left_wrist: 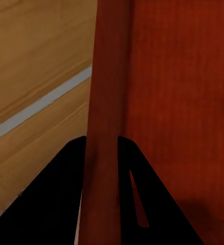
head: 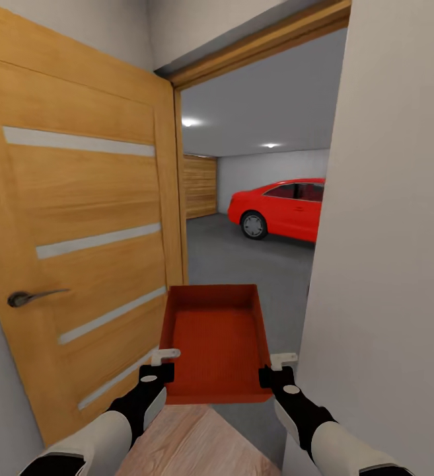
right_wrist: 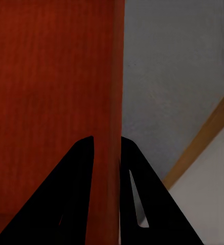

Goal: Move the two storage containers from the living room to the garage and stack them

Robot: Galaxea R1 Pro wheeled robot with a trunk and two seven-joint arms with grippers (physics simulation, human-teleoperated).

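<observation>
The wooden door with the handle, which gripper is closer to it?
Left. The left gripper clamps the container's wall right beside the wooden door; the right gripper grips the opposite wall, farther away.

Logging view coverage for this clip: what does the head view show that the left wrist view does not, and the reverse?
Head view alone: the red car on the grey garage floor, the door handle, the white wall at right, and the right gripper at the container's right side. Left wrist view alone: a close look at the left gripper, its fingers clamped on either side of the thin container wall. Both share the orange-red storage container and the open wooden door with its pale stripes.
</observation>
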